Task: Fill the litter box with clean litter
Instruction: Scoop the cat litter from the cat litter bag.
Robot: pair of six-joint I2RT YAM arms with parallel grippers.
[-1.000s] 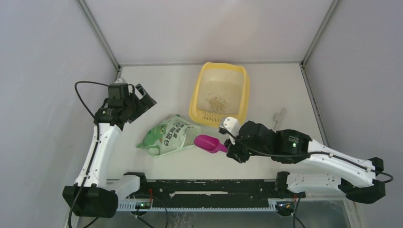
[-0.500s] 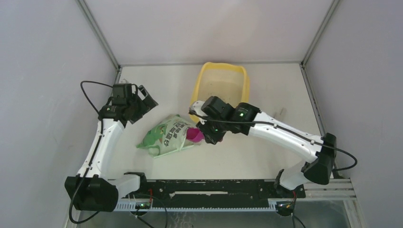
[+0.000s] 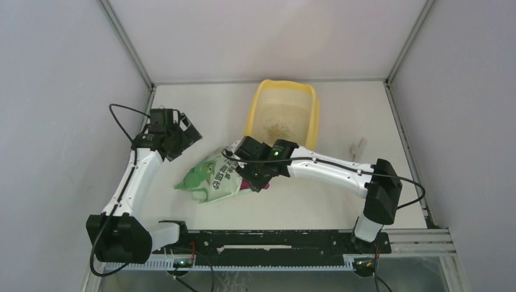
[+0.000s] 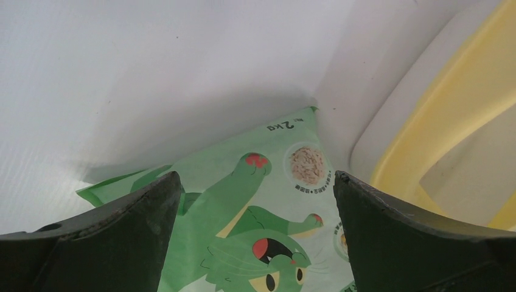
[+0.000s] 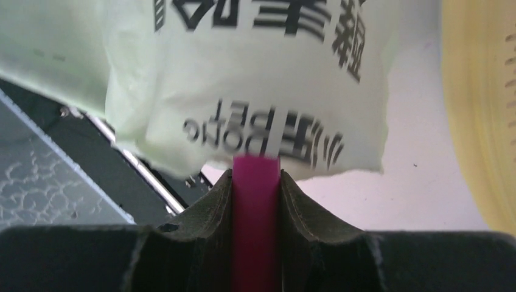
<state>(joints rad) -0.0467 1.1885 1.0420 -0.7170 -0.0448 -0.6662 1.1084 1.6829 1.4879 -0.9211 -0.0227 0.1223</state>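
The yellow litter box [image 3: 250, 123] stands at the back centre with a thin speckle of beige clean litter [image 3: 277, 129] on its floor. The light green bag [image 3: 213, 173] lies in front of it to the left. My right gripper [image 3: 254, 177] is shut on the magenta scoop's handle [image 5: 256, 207] at the bag's right end. The bag [image 5: 255, 79] hides the scoop's bowl; a bit of magenta [image 3: 247, 184] shows in the top view. My left gripper [image 3: 186, 134] is open and empty, above and left of the bag [image 4: 255, 213].
A small grey object [image 3: 358, 146] lies on the table right of the box. The box's yellow rim shows in the left wrist view [image 4: 438, 128] and the right wrist view [image 5: 481, 121]. The black rail [image 3: 268, 240] runs along the near edge.
My right arm has swung left with the scoop, from the front centre to the bag's right end, where the bowl went out of sight. My left gripper has come down slightly.
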